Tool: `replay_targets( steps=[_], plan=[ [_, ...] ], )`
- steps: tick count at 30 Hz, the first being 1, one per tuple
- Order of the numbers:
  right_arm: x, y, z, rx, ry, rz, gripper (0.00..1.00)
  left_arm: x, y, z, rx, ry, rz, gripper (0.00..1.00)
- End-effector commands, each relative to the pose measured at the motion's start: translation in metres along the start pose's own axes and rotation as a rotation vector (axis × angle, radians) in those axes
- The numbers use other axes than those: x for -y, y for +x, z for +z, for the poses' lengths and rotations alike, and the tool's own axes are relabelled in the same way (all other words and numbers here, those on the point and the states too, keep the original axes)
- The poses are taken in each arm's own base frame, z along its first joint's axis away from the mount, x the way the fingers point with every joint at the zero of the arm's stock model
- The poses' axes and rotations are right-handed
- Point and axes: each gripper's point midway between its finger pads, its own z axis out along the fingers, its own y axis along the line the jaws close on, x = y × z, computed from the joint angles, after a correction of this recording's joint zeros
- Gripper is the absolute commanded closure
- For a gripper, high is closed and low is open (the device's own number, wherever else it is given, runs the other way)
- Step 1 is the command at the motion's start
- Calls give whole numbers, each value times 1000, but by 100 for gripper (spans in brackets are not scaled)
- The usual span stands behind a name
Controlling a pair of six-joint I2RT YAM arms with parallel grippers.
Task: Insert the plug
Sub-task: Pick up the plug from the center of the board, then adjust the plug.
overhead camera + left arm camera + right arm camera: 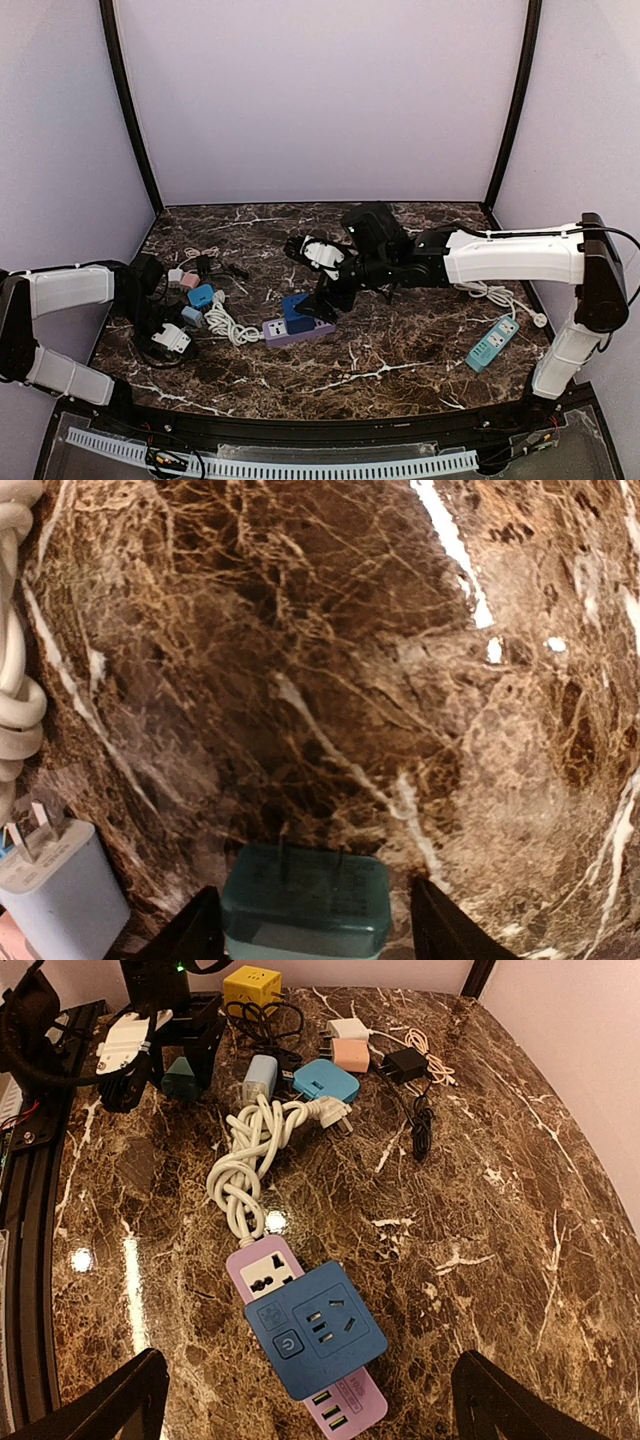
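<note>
A dark teal plug (305, 905) with two prongs pointing away sits between my left gripper's (315, 905) fingers, which are closing in on its sides. In the top view this gripper (170, 340) is low at the table's left edge. In the right wrist view the plug (181, 1076) shows under it. A purple power strip (262, 1265) lies mid-table with a blue square adapter (315, 1330) plugged on top; both also show in the top view, the strip (305, 331) and the adapter (297, 309). My right gripper (310, 1385) hangs wide open and empty above the adapter.
The strip's knotted white cord (250, 1160) runs toward the left arm. Nearby lie a light blue plug (325, 1080), a pink one (352, 1055), a black charger (407, 1062), a yellow cube (252, 982) and a white charger (55, 890). A teal power strip (492, 343) lies at right.
</note>
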Motion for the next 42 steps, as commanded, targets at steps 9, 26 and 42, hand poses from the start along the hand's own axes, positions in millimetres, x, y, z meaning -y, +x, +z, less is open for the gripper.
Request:
replay_targets(
  steps=[9, 26, 42],
  plan=[
    [-6, -4, 6, 13, -19, 10, 1, 0, 3, 5, -24, -43, 31, 71],
    [75, -69, -53, 140, 227, 420, 1, -136, -127, -216, 225, -1203, 432, 87],
    [38, -88, -40, 199, 166, 440, 8, -173, -160, -239, 252, -1284, 36, 90]
  ],
)
